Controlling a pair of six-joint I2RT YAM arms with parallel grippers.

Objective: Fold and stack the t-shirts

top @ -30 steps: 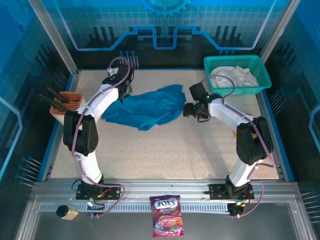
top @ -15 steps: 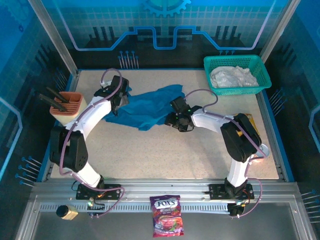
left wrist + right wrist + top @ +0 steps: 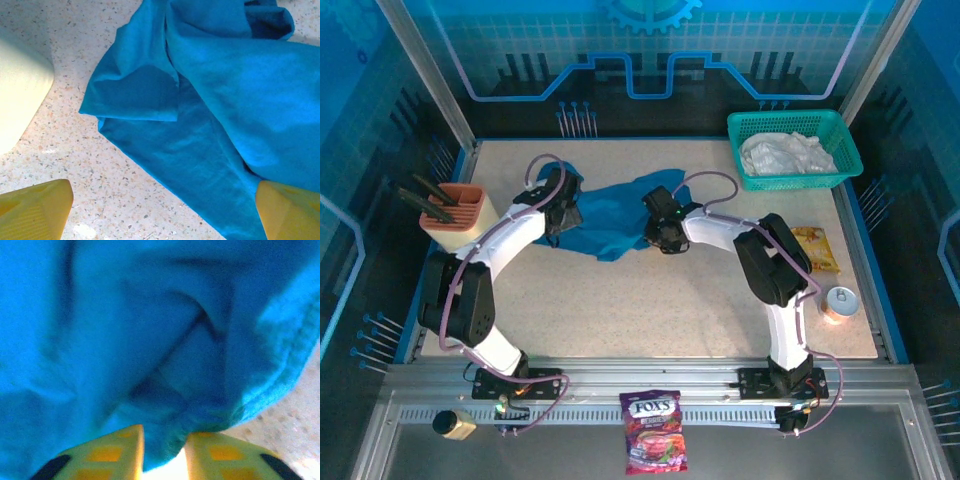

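Right wrist view: right gripper (image 3: 165,441) is still closing on hem (image 3: 267,387) of blue shirt (image 3: 115,335); left gripper (image 3: 160,200), spread wide, should next take the left sleeve (image 3: 142,95).

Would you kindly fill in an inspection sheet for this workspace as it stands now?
Surface: speckled table, no spills seen.
Job's things: teal t-shirt crumpled, unfolded, mid-table; white t-shirt bunched in the green basket.
Clutter: tool holder, snack packet and tin on the table; candy bag and small jar on the front rail.
Hands: left hand open over the teal shirt's edge; right hand astride its hem, grip unclear.
Cables: purple cables loop along both arms, no snag seen.
Surroundings: blue enclosure panels, aluminium frame.
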